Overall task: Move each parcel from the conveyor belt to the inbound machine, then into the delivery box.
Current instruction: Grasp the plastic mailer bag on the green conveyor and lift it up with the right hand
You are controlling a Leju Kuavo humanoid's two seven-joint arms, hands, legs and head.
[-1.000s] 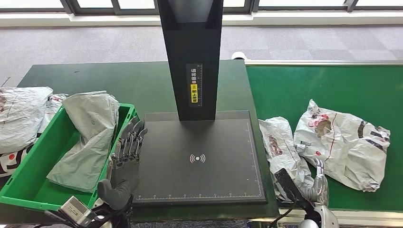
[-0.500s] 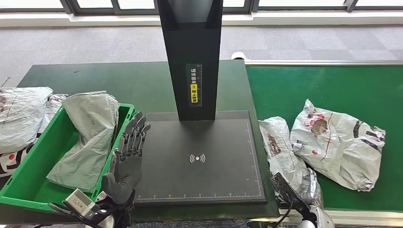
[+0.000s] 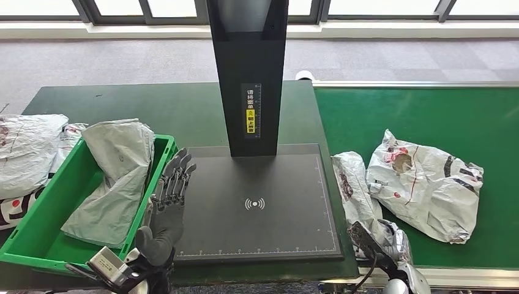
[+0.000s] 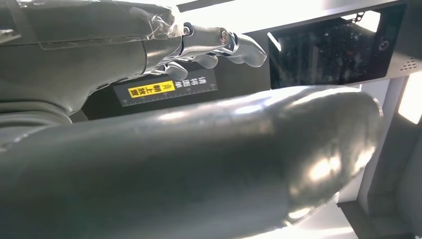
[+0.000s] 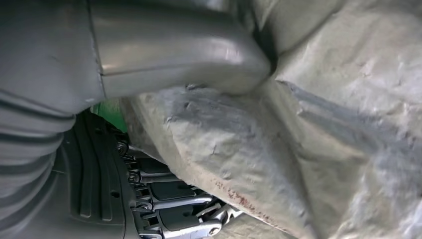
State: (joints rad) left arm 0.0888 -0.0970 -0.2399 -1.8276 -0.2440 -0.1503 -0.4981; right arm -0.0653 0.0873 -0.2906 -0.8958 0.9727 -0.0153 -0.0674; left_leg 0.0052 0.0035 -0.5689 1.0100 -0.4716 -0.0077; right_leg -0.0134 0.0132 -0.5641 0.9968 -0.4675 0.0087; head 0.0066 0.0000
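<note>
The left hand stands upright at the left edge of the inbound machine, between its black scanning plate and the green delivery box, with its fingers held straight, slightly spread and holding nothing. In the left wrist view those fingers reach out before the machine's dark column and its yellow label. A grey parcel lies slumped inside the delivery box, leaning over its far rim. More crumpled parcels sit on the dark green counter just beside the box. The right hand sits low at the near edge of the conveyor belt, gripping a narrow white parcel that lies along the belt's left side against the machine. In the right wrist view the thumb presses onto the wrinkled wrapping while the fingers curl beneath it. A larger crumpled parcel rests on the belt touching the narrow one.
</note>
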